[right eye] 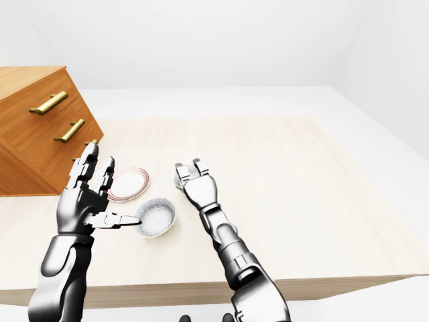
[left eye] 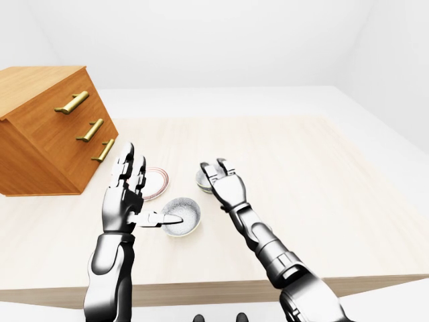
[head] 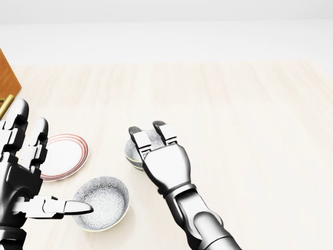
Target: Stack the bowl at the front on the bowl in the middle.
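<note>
- Though clipped in the head view, shown more fully in the left-eye view: wooden three-drawer chest (left eye: 47,134), far left on the light wood table (head: 250,114).
- Left hand (head: 21,172): upright, fingers apart, thumb tip over the rim of the near patterned bowl (head: 104,200), clamped on nothing.
- Red-rimmed plate (head: 65,156): just above that bowl.
- Middle bowl (head: 131,153): under the right hand's fingers, largely hidden, nesting not discernible.
- Right hand (head: 164,166): fingers spread apart over it, gripping nothing.
</note>
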{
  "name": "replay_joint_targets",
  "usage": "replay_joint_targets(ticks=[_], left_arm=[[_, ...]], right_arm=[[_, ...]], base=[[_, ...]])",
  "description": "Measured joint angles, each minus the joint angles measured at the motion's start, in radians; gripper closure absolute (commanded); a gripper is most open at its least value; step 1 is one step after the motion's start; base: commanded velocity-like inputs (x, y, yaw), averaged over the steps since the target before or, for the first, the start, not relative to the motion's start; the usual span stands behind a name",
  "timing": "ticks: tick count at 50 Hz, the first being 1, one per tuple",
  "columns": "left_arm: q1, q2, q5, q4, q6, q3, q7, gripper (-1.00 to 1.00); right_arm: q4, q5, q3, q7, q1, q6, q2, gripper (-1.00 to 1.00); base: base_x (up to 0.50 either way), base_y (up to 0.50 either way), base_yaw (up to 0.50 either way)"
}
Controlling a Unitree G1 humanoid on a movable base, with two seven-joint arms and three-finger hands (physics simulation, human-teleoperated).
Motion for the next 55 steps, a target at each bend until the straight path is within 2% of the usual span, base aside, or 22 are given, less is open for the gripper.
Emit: replay_joint_targets(ticks=[8,16,23,28,32,35,37,39,43,47,52,55], left_arm=[[-0.002,0.0,0.001,0.006,0.0,-0.001,0.001,-1.0],[-0.005,0.001,0.001,0.016,0.0,-0.001,0.003,-1.0],[-0.007,0.002,0.001,0.02,0.0,-0.001,0.005,-1.0],[-0.006,0.001,0.0,0.019,0.0,-0.002,0.007,-1.0],[-0.003,0.0,0.0,0.014,0.0,-0.004,0.007,-1.0],[0.001,-0.001,-0.002,0.007,0.0,-0.004,0.006,-1.0],[0.003,-0.002,-0.003,0.003,0.0,-0.003,0.006,-1.0],[0.005,-0.003,-0.005,-0.001,0.0,-0.002,0.005,-1.0],[0.01,-0.004,-0.012,-0.009,0.0,0.002,0.003,-1.0],[0.019,-0.005,-0.022,-0.02,0.0,0.008,-0.004,-1.0],[0.039,-0.008,-0.04,-0.046,0.0,0.022,-0.019,-1.0],[0.06,-0.013,-0.059,-0.073,0.0,0.039,-0.033,-1.0]], right_arm=[[-0.143,-0.023,0.003,0.007,0.045,0.0,-0.001,-1.0],[-0.329,-0.021,-0.005,0.065,0.088,0.0,-0.008,-1.0],[-0.495,0.006,-0.019,0.142,0.138,0.0,-0.017,-1.0],[-0.644,0.097,-0.036,0.253,0.199,0.003,-0.019,-1.0],[-0.791,0.216,-0.05,0.37,0.267,0.029,-0.022,-1.0],[-0.912,0.327,-0.061,0.463,0.323,0.069,-0.024,-1.0],[-0.996,0.413,-0.069,0.527,0.36,0.11,-0.026,-1.0],[-1.089,0.519,-0.081,0.598,0.398,0.172,-0.027,-1.0],[-1.278,0.754,-0.12,0.72,0.467,0.175,-0.037,-1.0],[-1.455,0.994,-0.187,0.799,0.523,0.175,-0.053,-1.0],[-1.64,1.286,-0.288,0.85,0.601,0.175,-0.077,-1.0],[-1.718,1.461,-0.342,0.847,0.67,0.175,-0.118,-1.0]], base=[[0.0,0.0,0.0],[0.0,0.0,0.0],[0.0,0.0,0.0],[0.0,0.0,0.0],[0.0,0.0,0.0],[0.0,0.0,0.0],[0.0,0.0,0.0],[0.0,0.0,0.0],[0.0,0.0,0.0],[0.0,0.0,0.0],[0.0,0.0,0.0],[0.0,0.0,0.0]])
